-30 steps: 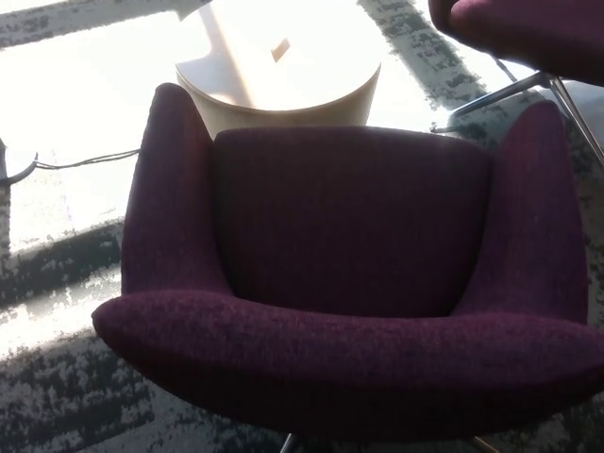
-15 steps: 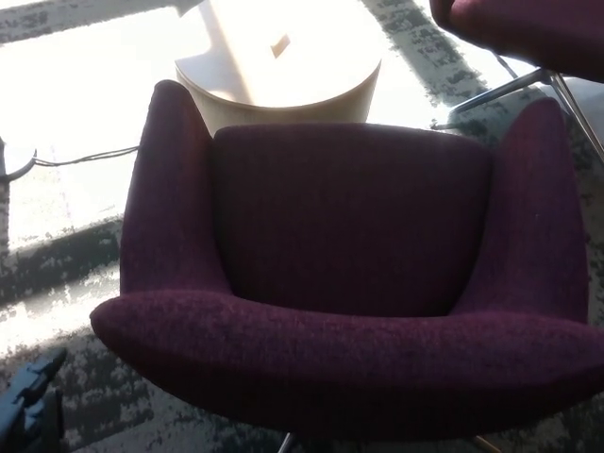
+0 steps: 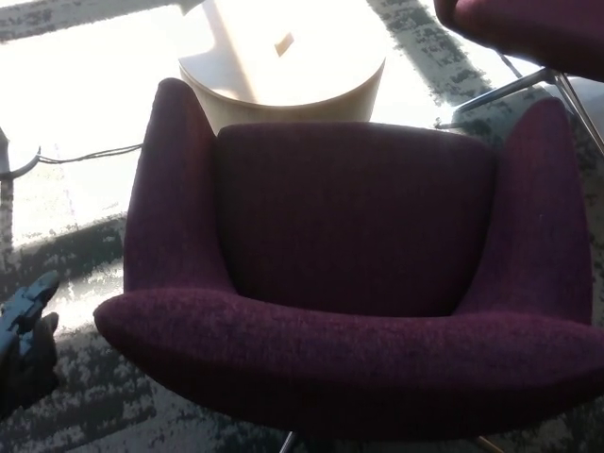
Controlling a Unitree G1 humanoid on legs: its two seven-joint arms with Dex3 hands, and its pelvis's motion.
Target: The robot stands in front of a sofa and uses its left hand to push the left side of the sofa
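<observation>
Our left hand beside the purple sofa

We look down on the sofa, back towards us, with our left hand low at picture left, near but apart from its left side, fingers spread; a round pale table stands beyond it on patterned carpet.

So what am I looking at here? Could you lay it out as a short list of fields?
sofa: purple armchair-style sofa, seen from above, filling most of the view
left hand: dark hand at the lower left edge, beside the sofa's left side, not touching it
right hand: not in view
table: round pale table beyond the sofa, in bright sunlight
second seat: purple seat on metal legs, top right corner
floor: patterned grey carpet
cable: thin cable on the floor, left
</observation>
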